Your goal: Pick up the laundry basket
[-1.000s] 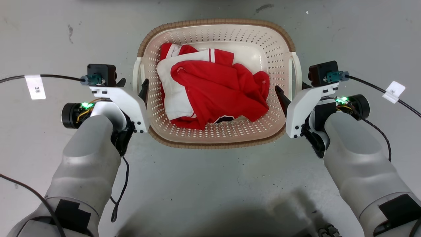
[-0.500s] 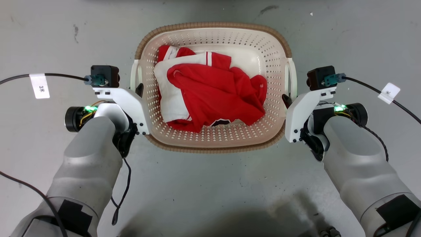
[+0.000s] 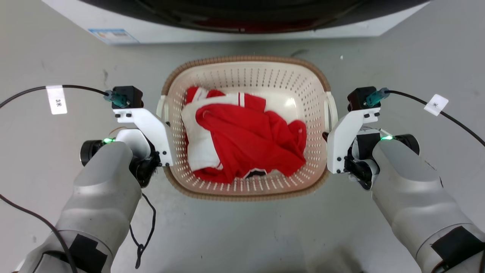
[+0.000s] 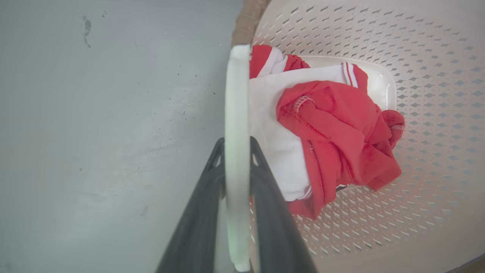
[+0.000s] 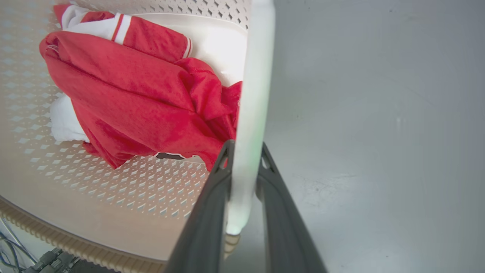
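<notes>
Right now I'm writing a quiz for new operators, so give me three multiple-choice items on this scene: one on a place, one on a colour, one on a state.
1. Beyond the basket's far rim stands:
A) a chair
B) a ladder
C) a white appliance

2. The clothes in the basket are:
A) red and white
B) blue and grey
C) green and black

3. The left gripper and right gripper are:
A) open, off the basket
B) each shut on a side handle
C) gripping the clothes

Answers:
1 C: the head view shows the appliance past the far rim.
2 A: red cloth with white parts lies inside.
3 B: each wrist view shows the fingers pressed on either side of a handle.
</notes>
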Robot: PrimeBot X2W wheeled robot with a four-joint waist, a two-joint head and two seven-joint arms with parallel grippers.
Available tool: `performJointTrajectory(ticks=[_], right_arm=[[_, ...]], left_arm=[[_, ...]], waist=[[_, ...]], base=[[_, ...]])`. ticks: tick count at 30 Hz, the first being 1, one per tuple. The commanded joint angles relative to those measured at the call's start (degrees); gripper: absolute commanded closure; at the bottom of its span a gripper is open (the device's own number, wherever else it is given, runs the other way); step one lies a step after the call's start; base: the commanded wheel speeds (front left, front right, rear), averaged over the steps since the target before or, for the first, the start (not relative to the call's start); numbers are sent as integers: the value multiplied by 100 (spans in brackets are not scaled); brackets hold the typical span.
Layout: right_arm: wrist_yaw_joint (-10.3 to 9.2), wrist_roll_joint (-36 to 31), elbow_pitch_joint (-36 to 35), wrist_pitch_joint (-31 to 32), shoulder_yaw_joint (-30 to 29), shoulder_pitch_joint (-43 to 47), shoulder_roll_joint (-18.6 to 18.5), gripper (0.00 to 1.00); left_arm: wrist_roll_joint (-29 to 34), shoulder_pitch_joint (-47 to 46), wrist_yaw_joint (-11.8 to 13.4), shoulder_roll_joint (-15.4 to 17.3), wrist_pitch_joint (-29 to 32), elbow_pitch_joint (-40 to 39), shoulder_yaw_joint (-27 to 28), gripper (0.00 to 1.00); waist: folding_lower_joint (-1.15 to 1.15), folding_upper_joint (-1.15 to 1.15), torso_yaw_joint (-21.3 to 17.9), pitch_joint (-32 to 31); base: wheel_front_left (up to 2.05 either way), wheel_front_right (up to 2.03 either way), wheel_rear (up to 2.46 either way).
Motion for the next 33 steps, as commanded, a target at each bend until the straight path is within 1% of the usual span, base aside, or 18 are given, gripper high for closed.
performJointTrajectory(ticks=[1, 5, 6, 14, 20, 25, 29, 33], right_arm=[[68, 107, -22, 167, 86, 59, 156, 100], [68, 354, 32, 637, 189, 157, 160, 100], [68, 354, 32, 637, 189, 157, 160, 100], [69, 749, 131, 1435, 325, 309, 160, 100], [70, 954, 202, 2012, 391, 192, 158, 100], [69, 1056, 271, 2402, 416, 77, 155, 100], [69, 1102, 320, 2603, 395, 90, 155, 100], [69, 1095, 355, 2733, 354, 250, 156, 100]], left_arm=[[-112, 49, -64, -173, 172, -61, -87, 100], [-329, 145, -64, -178, 654, -28, -228, 100], [-329, 145, -64, -178, 654, -28, -228, 100], [-690, 298, -65, -174, 1455, 44, -423, 100], [-832, 259, -66, -118, 1798, 92, -527, 100], [-948, 313, -65, -138, 2080, 139, -607, 100], [-1021, 392, -66, -199, 2245, 170, -674, 100], [-1024, 553, -66, -252, 2286, 204, -787, 100]], waist=[[0, 0, 34, -456], [0, 0, 66, -968], [0, 0, 66, -968], [0, 0, 111, -1944], [0, 0, 101, -2440], [0, 0, 92, -2758], [0, 0, 104, -3021], [0, 0, 131, -3308]], base=[[0, 0, 0], [0, 0, 0], [0, 0, 0], [0, 0, 0], [0, 0, 0], [0, 0, 0], [0, 0, 0], [0, 0, 0]])
